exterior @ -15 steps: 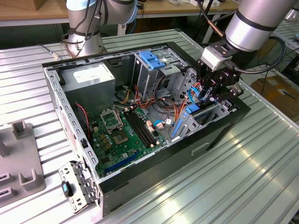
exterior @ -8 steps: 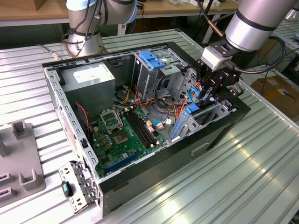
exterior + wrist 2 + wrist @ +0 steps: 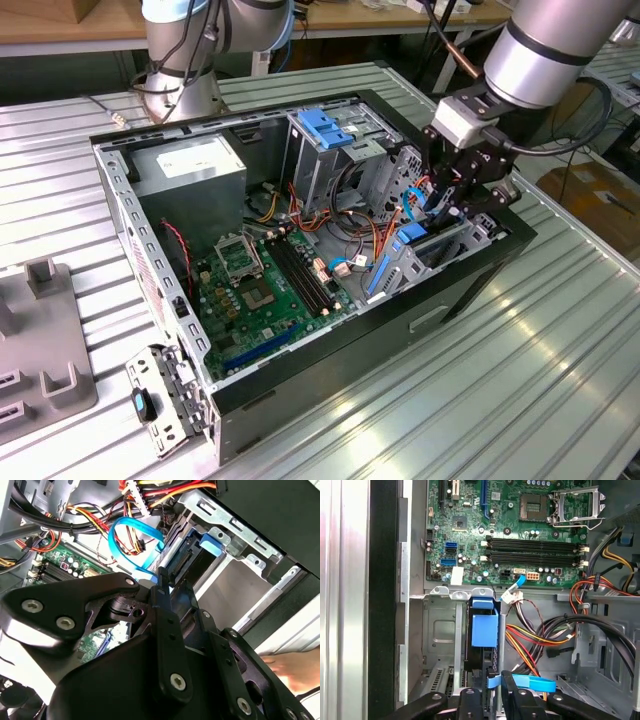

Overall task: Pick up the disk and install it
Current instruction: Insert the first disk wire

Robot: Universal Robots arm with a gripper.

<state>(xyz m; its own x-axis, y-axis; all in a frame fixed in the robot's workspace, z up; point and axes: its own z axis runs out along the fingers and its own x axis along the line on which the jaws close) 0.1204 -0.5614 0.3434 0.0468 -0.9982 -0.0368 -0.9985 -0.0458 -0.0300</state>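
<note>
In the exterior view, an open computer case (image 3: 470,290) lies on its side on a ribbed metal table (image 3: 540,380), filling the middle of the frame. The arm comes in from the upper right, and its gripper (image 3: 452,200) hangs just inside the case's right end, over a metal drive bay (image 3: 440,245). The disk (image 3: 405,255) stands on edge in that bay, seen as a blue frame with a grey slab between the bay walls. A green circuit board (image 3: 270,285) covers the case floor at lower centre, and a grey power box (image 3: 190,165) sits at upper left.

The first wrist view looks straight down the bay: the disk (image 3: 484,630) shows its blue carrier tab at centre, seated between 2 metal rails, with the black fingertips (image 3: 470,700) at the bottom edge just beside its end. The fingers stand close together, with a flat blue cable (image 3: 530,683) passing across them; whether they grip the disk cannot be told.

The second wrist view adds the bay's side, the disk (image 3: 192,555) at upper centre, and a person's hand (image 3: 295,667) blurred at the lower right edge.
</note>
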